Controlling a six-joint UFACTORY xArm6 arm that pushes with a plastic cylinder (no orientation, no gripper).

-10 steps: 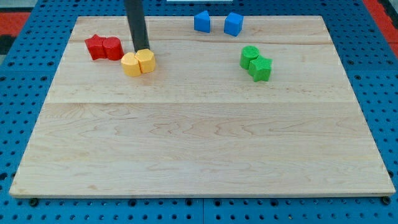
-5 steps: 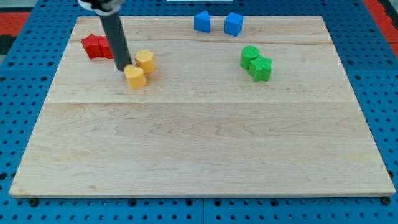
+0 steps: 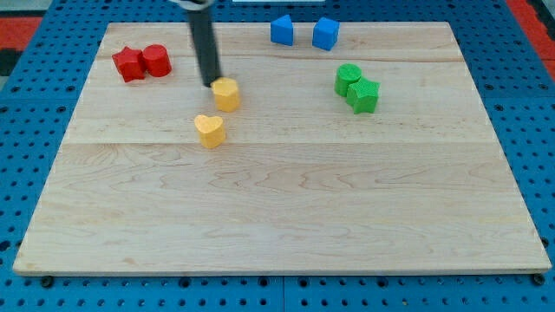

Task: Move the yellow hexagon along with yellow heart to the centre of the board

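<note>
Yellow hexagon [image 3: 226,94] sits left of the board's middle and toward the far side; yellow heart [image 3: 209,130] lies nearer and slightly left of it, a small gap between the two, not touching. Both are short of the centre, which lies to their right and nearer.

Step in hand, as I judge it: herding the pair toward the centre, with the hexagon being worked. My tip [image 3: 212,84] rests at the hexagon's far-left edge, touching or just beside it; contact cannot be confirmed. No jaws to open or close here: the tool is a plain rod, holding nothing.

Next move likely calls for a push rightward and nearer on the hexagon, then a return to the heart so neither is left behind.

Rod rises from the tip to the far edge, leaning slightly left.

Red blocks [image 3: 142,62] far left, blue blocks [image 3: 303,32] at the far edge, green blocks [image 3: 356,87] right. All well apart from the route across the wooden board [image 3: 286,225].
</note>
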